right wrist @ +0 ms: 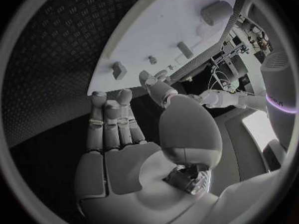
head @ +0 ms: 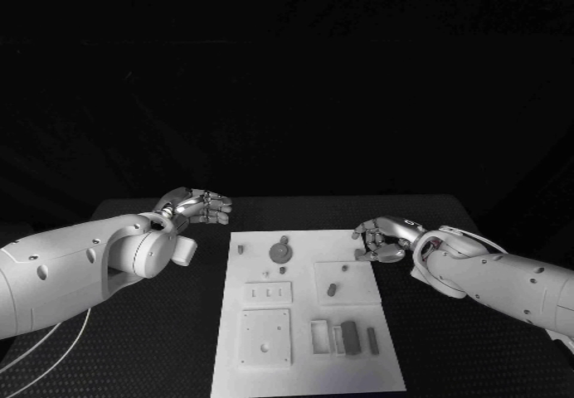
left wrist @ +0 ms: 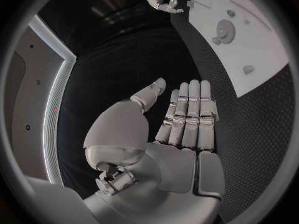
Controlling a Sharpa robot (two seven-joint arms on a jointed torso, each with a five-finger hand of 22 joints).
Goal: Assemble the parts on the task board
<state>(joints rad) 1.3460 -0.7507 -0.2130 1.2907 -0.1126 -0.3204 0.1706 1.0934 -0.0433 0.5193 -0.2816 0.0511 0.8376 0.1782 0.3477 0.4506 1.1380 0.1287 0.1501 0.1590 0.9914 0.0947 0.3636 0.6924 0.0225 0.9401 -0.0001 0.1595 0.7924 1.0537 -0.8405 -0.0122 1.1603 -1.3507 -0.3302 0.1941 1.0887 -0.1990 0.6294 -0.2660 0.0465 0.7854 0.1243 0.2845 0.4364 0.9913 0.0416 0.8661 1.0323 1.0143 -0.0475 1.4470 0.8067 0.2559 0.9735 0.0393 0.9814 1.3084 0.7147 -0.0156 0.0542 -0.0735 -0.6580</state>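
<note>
The white task board (head: 305, 365) lies in the middle of the table, with several small grey parts on it: a round piece (head: 281, 251) near its far end, a small peg (head: 333, 289) at mid-board and a dark block (head: 351, 336) near the front. My left hand (head: 197, 206) hovers over the black table, beyond the board's far left corner. Its fingers (left wrist: 187, 114) lie straight and side by side with nothing in them. My right hand (head: 385, 240) hangs at the board's far right edge, its fingers (right wrist: 109, 122) half curled and empty.
A square plate and a slotted plate (head: 269, 292) sit fixed on the board's left half. A white frame (head: 319, 336) stands beside the dark block. A cable (head: 42, 352) runs under my left arm. Black table surface borders the board on both sides.
</note>
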